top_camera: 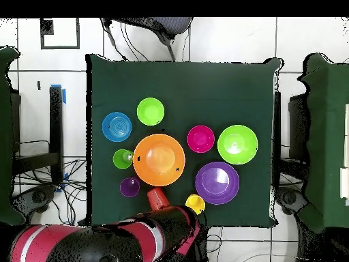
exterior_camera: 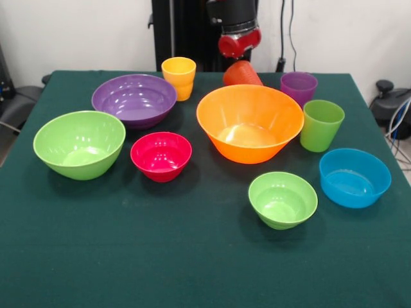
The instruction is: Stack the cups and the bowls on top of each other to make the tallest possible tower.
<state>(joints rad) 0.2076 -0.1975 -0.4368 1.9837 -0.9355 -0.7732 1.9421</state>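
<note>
End effector (exterior_camera: 240, 46) fingers hidden, above tilted orange-red cup (exterior_camera: 242, 74)

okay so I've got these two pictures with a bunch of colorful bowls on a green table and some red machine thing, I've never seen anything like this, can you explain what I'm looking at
It is a robot arm, red and black, standing at one side of a table covered in dark green cloth. One picture is taken from across the table, facing the robot; the other looks straight down, with the robot at the bottom.

On the cloth stand six bowls, all upright and apart: a big orange bowl in the middle, a purple bowl, a big green bowl, a red bowl, a small green bowl and a blue bowl. There are also cups: yellow, purple and green.

An orange-red cup sits tilted right under the arm's end, behind the orange bowl. Whether the arm is gripping it cannot be made out.
</note>
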